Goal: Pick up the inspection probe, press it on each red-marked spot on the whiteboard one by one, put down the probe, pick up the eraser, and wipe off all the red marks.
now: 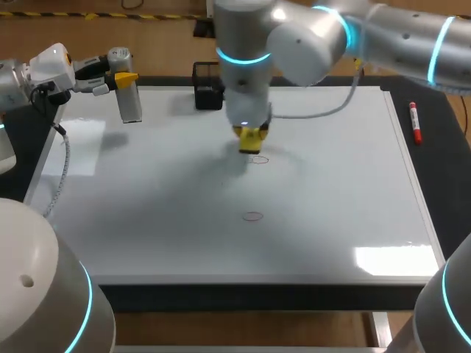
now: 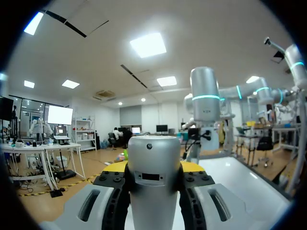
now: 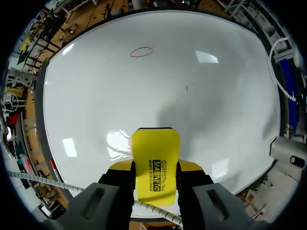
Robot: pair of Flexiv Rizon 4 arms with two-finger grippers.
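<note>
The whiteboard (image 1: 331,191) covers most of the table. Two red circles show in the head view, one (image 1: 258,159) mid-board and another (image 1: 252,215) nearer the front. My right gripper (image 1: 250,134) is shut on the yellow eraser (image 1: 251,143), which is a little above the board just behind the mid-board circle. In the right wrist view the eraser (image 3: 156,165) sits between the fingers, with a red circle (image 3: 141,51) far ahead of it. My left gripper (image 1: 118,79) hangs over the board's back left corner, shut on the silver probe (image 1: 129,99). The probe (image 2: 153,182) fills the lower middle of the left wrist view.
A black holder (image 1: 208,88) stands at the board's back edge, just left of my right arm. A red marker (image 1: 416,121) lies on the dark table to the right of the board. A tiny dark speck (image 3: 187,88) marks the board ahead of the eraser.
</note>
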